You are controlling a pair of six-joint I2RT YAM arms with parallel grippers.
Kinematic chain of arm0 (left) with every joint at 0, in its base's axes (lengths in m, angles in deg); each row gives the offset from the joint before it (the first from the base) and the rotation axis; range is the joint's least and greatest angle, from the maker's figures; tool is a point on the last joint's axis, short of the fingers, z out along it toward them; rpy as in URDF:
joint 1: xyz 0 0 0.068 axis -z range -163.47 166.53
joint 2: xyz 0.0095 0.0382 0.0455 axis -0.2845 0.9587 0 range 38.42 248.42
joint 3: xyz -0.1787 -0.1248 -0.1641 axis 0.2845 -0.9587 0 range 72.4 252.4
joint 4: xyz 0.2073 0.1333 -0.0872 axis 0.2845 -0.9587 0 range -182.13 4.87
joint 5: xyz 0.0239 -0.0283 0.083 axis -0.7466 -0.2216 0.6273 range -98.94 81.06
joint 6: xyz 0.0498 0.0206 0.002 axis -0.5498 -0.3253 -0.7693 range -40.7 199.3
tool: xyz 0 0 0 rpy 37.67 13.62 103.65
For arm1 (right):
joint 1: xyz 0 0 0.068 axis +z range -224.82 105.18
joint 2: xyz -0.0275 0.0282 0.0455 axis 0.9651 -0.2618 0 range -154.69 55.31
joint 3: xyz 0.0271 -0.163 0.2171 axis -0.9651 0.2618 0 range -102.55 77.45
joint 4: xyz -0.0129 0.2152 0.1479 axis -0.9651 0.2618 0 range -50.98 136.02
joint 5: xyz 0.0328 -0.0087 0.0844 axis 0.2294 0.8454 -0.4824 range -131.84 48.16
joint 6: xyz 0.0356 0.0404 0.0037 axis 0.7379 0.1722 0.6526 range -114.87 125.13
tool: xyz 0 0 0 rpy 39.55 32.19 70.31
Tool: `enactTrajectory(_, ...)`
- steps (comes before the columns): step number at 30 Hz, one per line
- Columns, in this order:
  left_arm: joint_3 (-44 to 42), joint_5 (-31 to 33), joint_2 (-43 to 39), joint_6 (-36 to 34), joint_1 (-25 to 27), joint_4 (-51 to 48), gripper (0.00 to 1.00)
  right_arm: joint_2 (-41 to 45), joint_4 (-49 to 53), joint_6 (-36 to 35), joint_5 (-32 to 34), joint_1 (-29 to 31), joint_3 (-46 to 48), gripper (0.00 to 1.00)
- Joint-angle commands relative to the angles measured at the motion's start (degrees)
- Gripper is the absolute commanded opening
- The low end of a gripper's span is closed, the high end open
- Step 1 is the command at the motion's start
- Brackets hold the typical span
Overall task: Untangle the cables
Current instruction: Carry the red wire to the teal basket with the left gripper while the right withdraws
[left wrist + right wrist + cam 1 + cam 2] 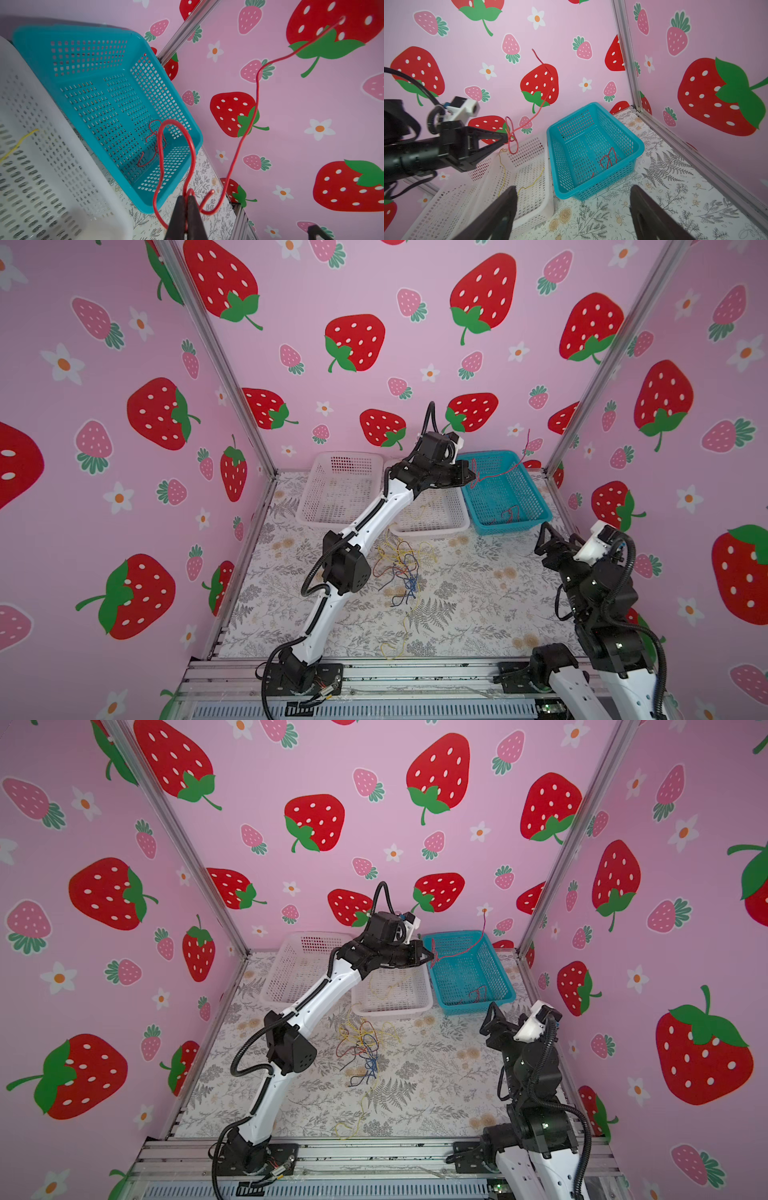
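A tangle of yellow, red and dark blue cables point(398, 568) point(365, 1048) lies mid-table in both top views. My left gripper point(473, 476) point(432, 957) point(188, 199) point(507, 138) is shut on a looped red cable point(256, 93) point(538, 109). It holds the cable high over the near-left corner of the blue basket point(515, 526) point(478, 1006) point(83, 31) point(593, 192). The cable's free end rises toward the back wall. Another red cable point(509, 514) point(608, 160) lies inside that basket. My right gripper point(544, 536) point(492, 1016) point(573, 191) is open and empty, in front of the blue basket.
Two white baskets point(338, 524) point(432, 533) stand left of the blue one at the back. The middle one holds a yellow cable point(529, 186) point(18, 143). A loose yellow cable point(397, 649) trails toward the front rail. Pink walls enclose three sides.
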Motion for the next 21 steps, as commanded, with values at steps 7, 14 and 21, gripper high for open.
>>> enactTrajectory(7, 7.5, 1.0, 12.6, 14.9, 2.5, 15.8, 0.00, 3.1, 4.0, -2.4, -1.4, 0.2, -2.1, 0.86)
enactTrajectory(14, 7.3, 2.3, 16.5, 17.3, 2.7, 16.9, 0.00, 3.6, 4.5, -3.2, -2.5, 0.2, -2.5, 0.86)
enactTrajectory(21, 6.2, 4.3, 14.6, 15.6, 2.6, 15.6, 0.03, 3.2, 4.2, -3.4, -2.9, 0.2, -2.7, 0.86)
